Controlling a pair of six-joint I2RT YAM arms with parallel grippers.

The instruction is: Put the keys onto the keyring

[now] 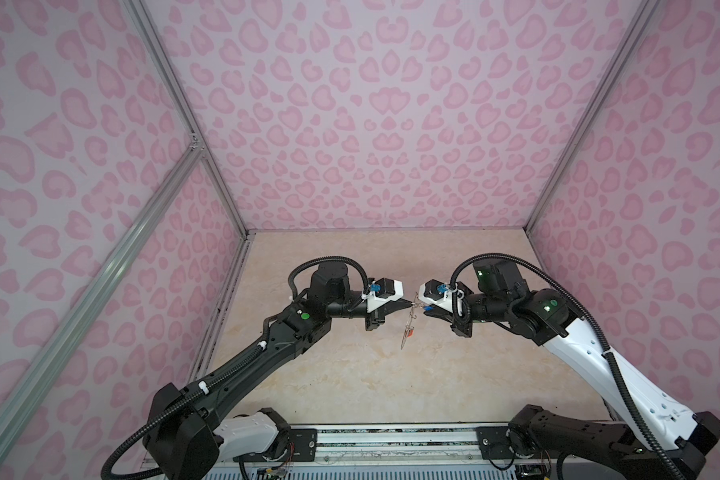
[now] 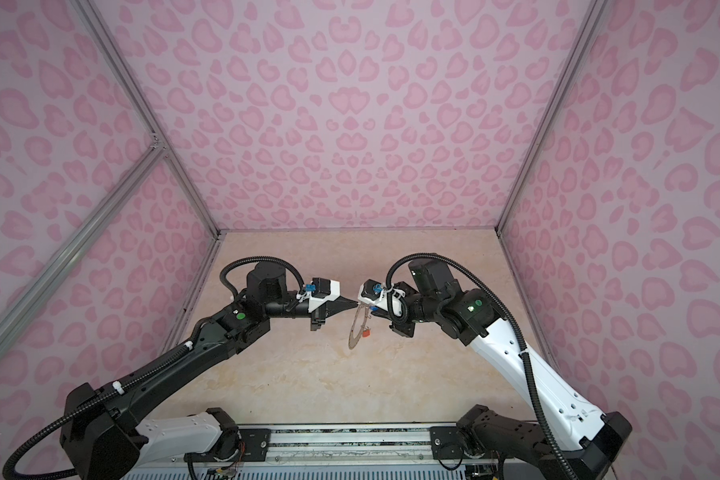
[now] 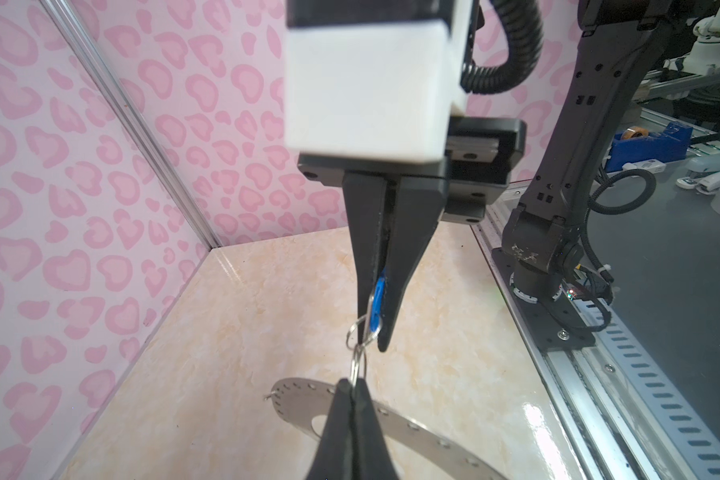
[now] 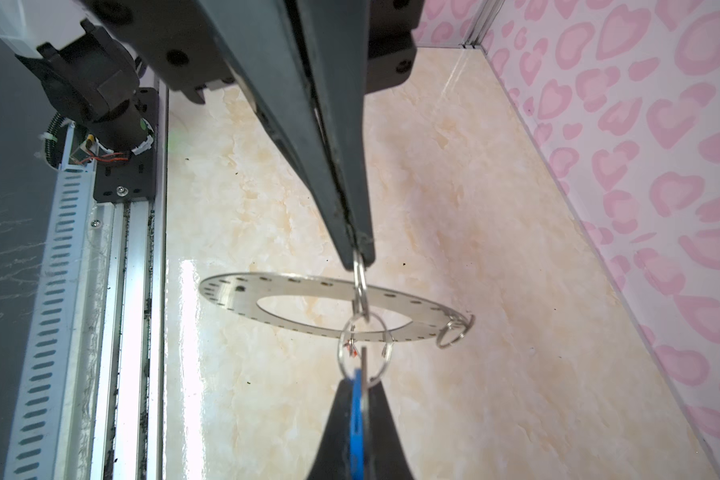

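Observation:
Both grippers meet tip to tip above the middle of the table. My left gripper (image 3: 350, 384) is shut on a thin wire loop (image 3: 356, 365) at the edge of the keyring (image 3: 412, 424), a flat grey disc with small rim holes that hangs free under it. In both top views the keyring (image 2: 355, 330) hangs nearly edge-on with a red-tagged key (image 2: 366, 332) dangling on it. My right gripper (image 4: 360, 386) is shut on the blue-tagged key (image 4: 356, 411). That key's small wire ring (image 4: 364, 349) is interlinked with the held loop (image 4: 360, 286). Another loop (image 4: 454, 332) hangs from the rim.
The beige marble table (image 1: 350, 374) is walled by pink patterned panels on three sides. A metal rail (image 1: 391, 436) carrying both arm bases runs along the front edge. Both forearms angle inward over the table.

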